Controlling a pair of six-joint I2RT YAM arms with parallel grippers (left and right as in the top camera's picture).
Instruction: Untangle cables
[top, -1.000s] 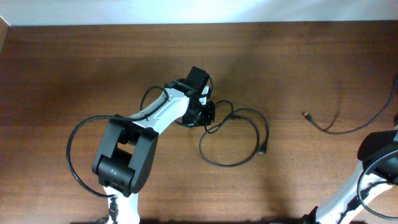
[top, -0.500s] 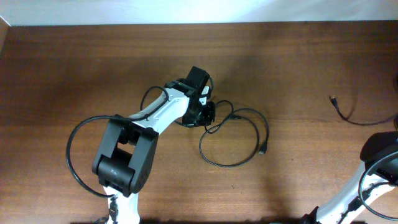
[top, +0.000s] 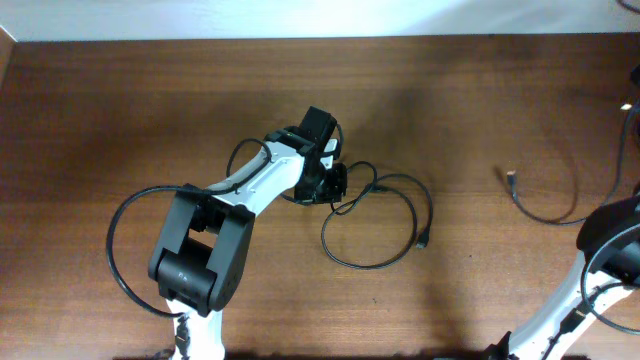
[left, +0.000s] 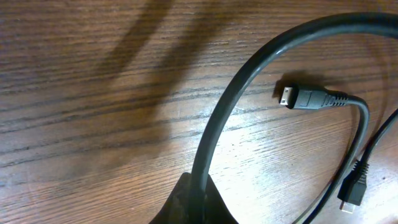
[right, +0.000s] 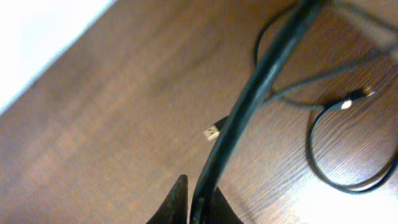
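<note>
Jaws of the left tool are pressed together on the looped cable, pinching it where it leaves the bottom edge of the left wrist view and arcs up and to the right. Just right of that arc one black plug lies flat on the wood with its metal tip pointing left, and a smaller plug sits nearer, at the lower right. From overhead, this tool is at the middle of the tabletop, and the cable spreads to its right in one wide loose loop, with a free end lying at the loop's right side

Right tool is likewise closed, nipping the right-hand cable, which rises blurred and steep from between the fingertips toward the top of the right wrist view. Its loose plug rests on the wood at the right side of the tabletop, well apart from the looped cable, and the cord runs from there in a shallow curve toward the right edge

Both cables lie separate, not crossing each other
</note>
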